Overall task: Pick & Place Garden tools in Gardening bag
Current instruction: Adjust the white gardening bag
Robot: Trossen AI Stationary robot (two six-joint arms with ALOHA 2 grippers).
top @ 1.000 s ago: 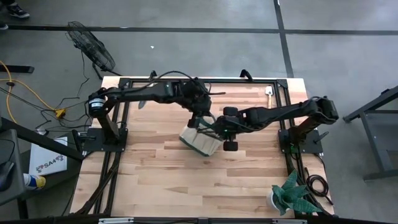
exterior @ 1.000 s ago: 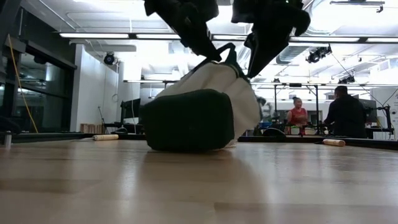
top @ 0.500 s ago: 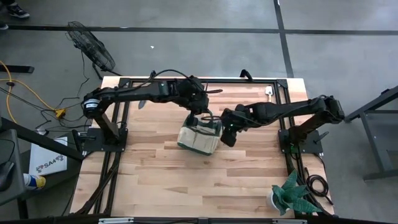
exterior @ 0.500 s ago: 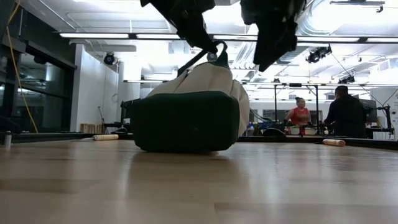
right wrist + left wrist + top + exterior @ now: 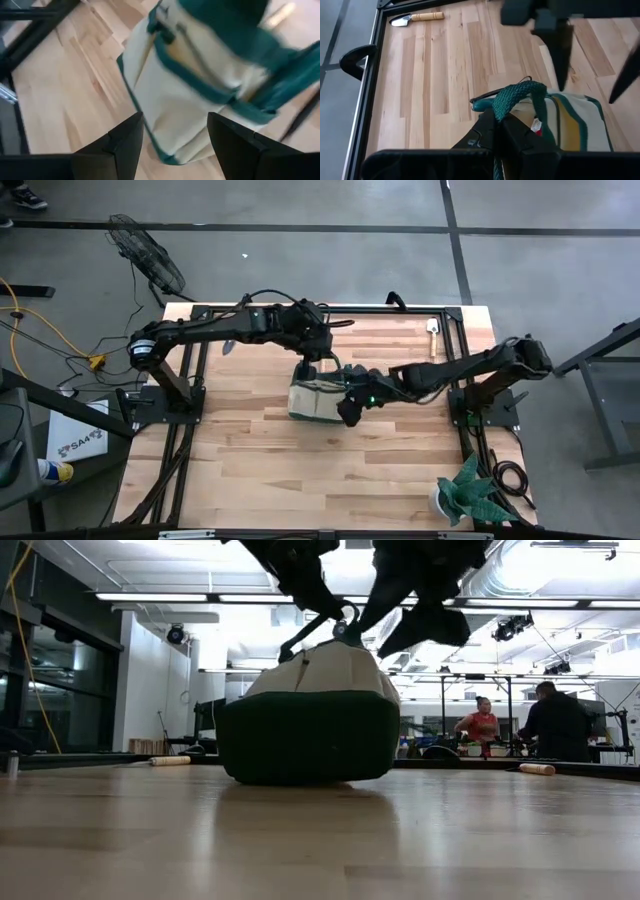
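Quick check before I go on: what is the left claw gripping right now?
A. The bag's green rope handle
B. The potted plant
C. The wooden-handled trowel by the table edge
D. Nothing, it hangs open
A. In the left wrist view the left claw is shut on the green rope handle of the gardening bag, while the trowel lies untouched far off.

I saw bright ceiling strip lights (image 5: 160, 597) glaring in the low view. My right wrist view was motion-blurred; the bag (image 5: 308, 720) stood brightly lit.
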